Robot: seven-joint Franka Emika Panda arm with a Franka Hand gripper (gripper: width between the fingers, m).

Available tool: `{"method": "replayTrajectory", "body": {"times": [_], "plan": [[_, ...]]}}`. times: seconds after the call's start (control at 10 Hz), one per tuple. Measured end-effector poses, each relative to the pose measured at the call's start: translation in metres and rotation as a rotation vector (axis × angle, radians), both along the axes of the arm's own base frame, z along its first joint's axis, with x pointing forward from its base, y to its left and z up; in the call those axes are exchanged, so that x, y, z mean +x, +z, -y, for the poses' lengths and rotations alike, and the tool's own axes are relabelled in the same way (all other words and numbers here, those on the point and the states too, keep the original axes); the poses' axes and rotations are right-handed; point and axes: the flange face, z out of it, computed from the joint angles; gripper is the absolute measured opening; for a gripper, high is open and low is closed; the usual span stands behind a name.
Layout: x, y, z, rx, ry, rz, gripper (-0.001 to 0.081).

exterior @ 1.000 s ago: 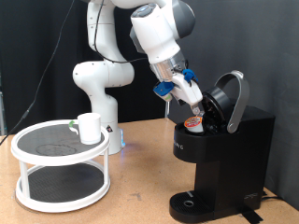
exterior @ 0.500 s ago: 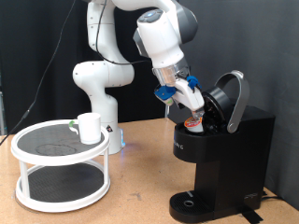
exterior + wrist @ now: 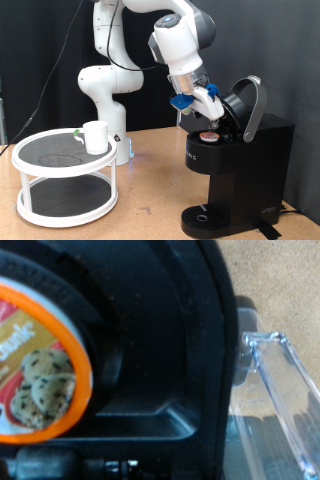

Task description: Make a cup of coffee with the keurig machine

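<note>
The keurig machine (image 3: pixel 245 165) stands at the exterior view's right with its rounded lid (image 3: pixel 247 104) hinged up. A red-topped pod (image 3: pixel 208 136) sits in the open brew chamber; in the wrist view it is the orange-rimmed pod (image 3: pixel 30 370) set in the black holder. My gripper (image 3: pixel 216 111) hovers just above the pod, in front of the raised lid, open and with nothing between its fingers. The white cup (image 3: pixel 96 136) stands on the top tier of a round stand at the exterior view's left, far from the gripper.
The white two-tier round stand (image 3: pixel 40 172) takes up the table's left part. The robot's base (image 3: pixel 105 85) rises behind it. A clear water reservoir (image 3: pixel 280 400) edges the machine in the wrist view. The drip base (image 3: pixel 205 217) sits low at the machine's front.
The gripper has moved slightly down and to the right. The pod rests in the chamber.
</note>
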Motion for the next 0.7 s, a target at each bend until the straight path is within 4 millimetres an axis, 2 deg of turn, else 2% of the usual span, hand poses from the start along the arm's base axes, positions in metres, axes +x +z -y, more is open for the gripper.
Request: {"method": "replayTrajectory", "body": {"times": [0.2,0.5,0.6,0.7], "plan": [[0.001,0.005,0.01,0.031,-0.038,0.02,0.0734],[0.001,0.019,0.05,0.027,-0.115,0.052,0.0734],[-0.001,0.022,0.057,0.027,-0.13,0.059,0.0734],[-0.001,0.022,0.056,0.027,-0.127,0.058,0.0734]]}}
